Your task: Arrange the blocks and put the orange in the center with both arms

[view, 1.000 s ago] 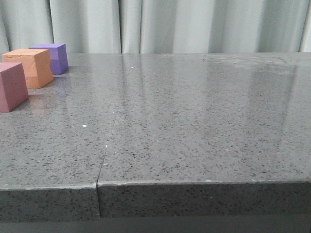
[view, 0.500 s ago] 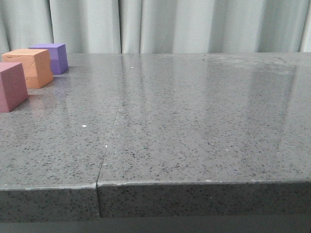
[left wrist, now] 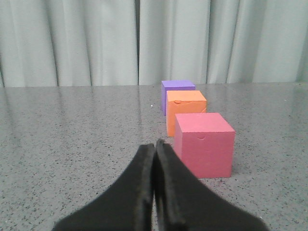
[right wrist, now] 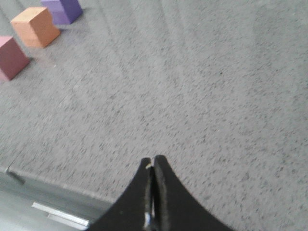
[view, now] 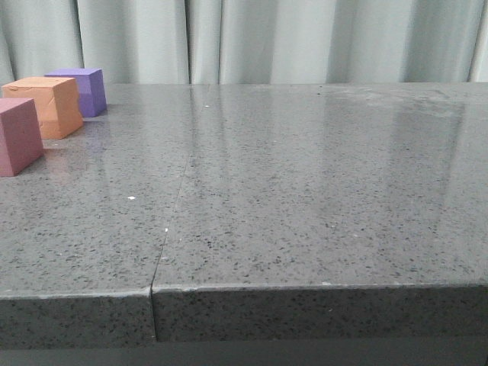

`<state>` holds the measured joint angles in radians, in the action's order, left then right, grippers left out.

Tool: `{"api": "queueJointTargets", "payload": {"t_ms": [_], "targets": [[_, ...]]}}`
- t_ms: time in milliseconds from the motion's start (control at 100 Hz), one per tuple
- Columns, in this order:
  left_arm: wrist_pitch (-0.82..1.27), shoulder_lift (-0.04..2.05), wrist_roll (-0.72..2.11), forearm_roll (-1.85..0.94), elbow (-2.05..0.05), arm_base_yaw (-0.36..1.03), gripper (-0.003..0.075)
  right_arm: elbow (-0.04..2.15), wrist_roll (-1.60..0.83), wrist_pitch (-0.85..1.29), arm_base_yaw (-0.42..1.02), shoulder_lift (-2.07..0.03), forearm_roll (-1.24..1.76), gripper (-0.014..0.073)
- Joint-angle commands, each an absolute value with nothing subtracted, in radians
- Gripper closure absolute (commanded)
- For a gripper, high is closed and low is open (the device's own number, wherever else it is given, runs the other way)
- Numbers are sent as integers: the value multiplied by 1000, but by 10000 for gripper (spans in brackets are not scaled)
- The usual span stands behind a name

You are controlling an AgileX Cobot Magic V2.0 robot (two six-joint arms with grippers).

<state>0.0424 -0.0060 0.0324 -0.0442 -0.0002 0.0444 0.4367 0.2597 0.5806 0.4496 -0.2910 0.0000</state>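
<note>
Three cubes stand in a row at the far left of the grey table (view: 305, 191): the pink cube (view: 17, 136) nearest, the orange cube (view: 49, 105) in the middle, the purple cube (view: 80, 90) farthest. The left wrist view shows the same row: pink (left wrist: 204, 144), orange (left wrist: 185, 110), purple (left wrist: 177, 91). My left gripper (left wrist: 154, 145) is shut and empty, low over the table just short of the pink cube. My right gripper (right wrist: 153, 161) is shut and empty near the table's front edge; its view shows the pink (right wrist: 12, 57), orange (right wrist: 36, 27) and purple (right wrist: 63, 9) cubes far off. Neither gripper shows in the front view.
A seam (view: 179, 198) runs across the tabletop from front to back. A pale curtain (view: 267, 38) hangs behind the table. The table's front edge (right wrist: 57, 185) lies close under my right gripper.
</note>
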Motion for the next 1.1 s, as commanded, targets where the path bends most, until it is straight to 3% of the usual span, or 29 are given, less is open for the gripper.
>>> {"api": "queueJointTargets", "payload": {"t_ms": [0, 240, 570, 1090], "targets": [[-43, -35, 34, -53, 42, 43, 741, 422, 250, 424, 401, -299, -11, 663], [-43, -35, 34, -53, 42, 43, 741, 252, 250, 127, 244, -271, -25, 663], [-43, -35, 34, -53, 42, 43, 741, 57, 179, -127, 62, -114, -49, 663], [-43, -35, 34, -53, 42, 43, 741, -11, 126, -102, 25, 36, -55, 663]]}}
